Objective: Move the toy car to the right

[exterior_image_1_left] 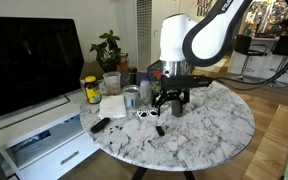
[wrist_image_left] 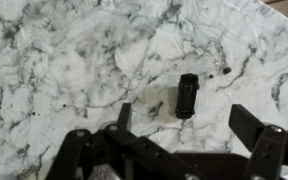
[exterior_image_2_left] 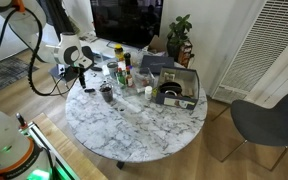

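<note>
Round marble table [exterior_image_1_left: 224, 125] in a living-room-type space, TV [exterior_image_1_left: 29, 60] at left, plant [exterior_image_1_left: 108, 45] at far edge. Exterior view: gripper [exterior_image_1_left: 170, 103] hangs well above tabletop mid-table, jaws look spread, nothing in them. Clutter sits left of it: yellow jar [exterior_image_1_left: 91, 90], white cloth [exterior_image_1_left: 112, 106], metal cup [exterior_image_1_left: 132, 97], dark remote [exterior_image_1_left: 100, 125] near the edge. Right half of the table looks bare. Car shows here as a small dark block on the marble, just below the gripper.

Opposite exterior view: gripper [exterior_image_2_left: 79, 60] at the table's far left, bottles [exterior_image_2_left: 124, 68] + cup in a row beside it, tray [exterior_image_2_left: 191, 90] further along, chair [exterior_image_2_left: 269, 115] off the table at right. Car not resolvable.

Wrist view: toy car [wrist_image_left: 187, 95], dark, lies on bare marble, long axis near-to-far, roughly centred btw the open fingers [wrist_image_left: 124, 115]. Gripper [wrist_image_left: 184, 125] empty, apart from the car, not yet down on it. Small dark specks just right-far of the car, no real obstacle.

Risks, my read: car is small + low, so descending too far means fingertips hit marble; closing off-centre could nudge it so it rolls or pivots away. Slippery stone won't help. Rightward path looks free; clutter is on the other side.
</note>
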`<state>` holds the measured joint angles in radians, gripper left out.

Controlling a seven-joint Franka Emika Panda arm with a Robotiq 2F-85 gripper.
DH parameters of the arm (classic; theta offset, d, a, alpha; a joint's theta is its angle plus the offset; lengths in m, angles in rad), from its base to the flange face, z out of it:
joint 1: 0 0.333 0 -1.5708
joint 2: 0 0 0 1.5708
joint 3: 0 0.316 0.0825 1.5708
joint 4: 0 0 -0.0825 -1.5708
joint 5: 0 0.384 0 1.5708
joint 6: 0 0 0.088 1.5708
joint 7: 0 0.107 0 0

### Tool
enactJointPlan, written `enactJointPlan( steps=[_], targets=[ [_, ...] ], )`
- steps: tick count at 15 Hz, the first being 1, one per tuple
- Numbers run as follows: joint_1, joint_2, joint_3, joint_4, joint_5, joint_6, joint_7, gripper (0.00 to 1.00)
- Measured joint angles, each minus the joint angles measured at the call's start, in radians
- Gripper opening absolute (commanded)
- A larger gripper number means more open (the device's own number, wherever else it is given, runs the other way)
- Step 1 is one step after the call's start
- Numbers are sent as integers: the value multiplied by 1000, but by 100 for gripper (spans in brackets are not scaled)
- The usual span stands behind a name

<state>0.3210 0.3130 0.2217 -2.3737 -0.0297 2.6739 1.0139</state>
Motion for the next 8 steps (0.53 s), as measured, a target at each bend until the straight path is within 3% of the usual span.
enactJointPlan(
  steps=[8],
  targets=[
    [14, 38, -17, 38, 24, 6, -32, 100]
  ],
)
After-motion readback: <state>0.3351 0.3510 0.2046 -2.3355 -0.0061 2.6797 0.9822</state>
